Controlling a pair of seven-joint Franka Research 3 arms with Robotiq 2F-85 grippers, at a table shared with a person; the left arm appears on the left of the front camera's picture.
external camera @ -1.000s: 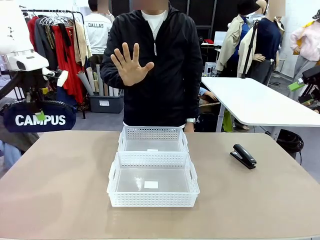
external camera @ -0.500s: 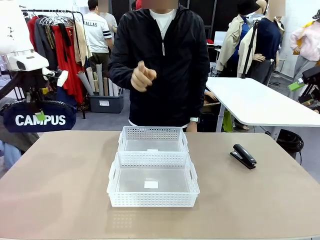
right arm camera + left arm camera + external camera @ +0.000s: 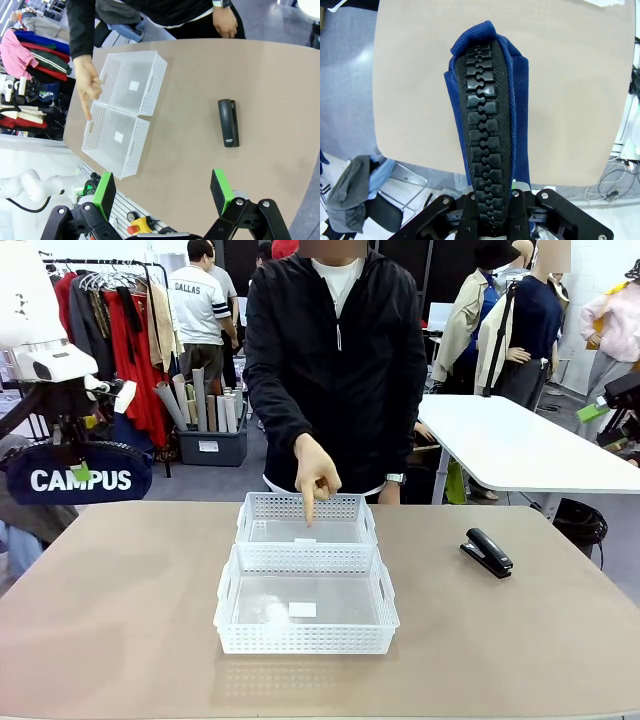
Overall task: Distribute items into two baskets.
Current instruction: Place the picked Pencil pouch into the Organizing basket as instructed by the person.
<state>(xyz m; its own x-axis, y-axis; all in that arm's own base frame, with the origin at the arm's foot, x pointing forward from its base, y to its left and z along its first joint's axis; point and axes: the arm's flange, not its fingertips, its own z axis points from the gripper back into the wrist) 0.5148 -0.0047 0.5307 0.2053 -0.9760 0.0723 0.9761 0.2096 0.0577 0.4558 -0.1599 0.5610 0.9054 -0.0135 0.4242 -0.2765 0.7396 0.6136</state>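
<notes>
The navy pouch (image 3: 78,480) with white "CAMPUS" lettering hangs in the air past the table's left edge, and my left gripper (image 3: 81,462) is shut on its top. In the left wrist view the pouch's black zip (image 3: 487,130) runs up from between my left gripper's (image 3: 491,202) jaws. Two white lattice baskets stand end to end at the table's middle, the near one (image 3: 305,638) and the far one (image 3: 300,506). A person's hand (image 3: 313,478) points a finger down at the far basket. The black stapler (image 3: 487,552) lies at the right. High above the table, my right gripper (image 3: 162,192) is open and holds nothing.
From the right wrist, the baskets (image 3: 150,85) (image 3: 131,150) lie left of the stapler (image 3: 228,122). A white table (image 3: 510,440) stands behind at the right, a clothes rack (image 3: 120,330) at the back left. Bare tabletop (image 3: 120,610) flanks the baskets.
The person's raised open palm closed, came down and now points one finger at the far basket. Neither arm nor the pouch has moved.
</notes>
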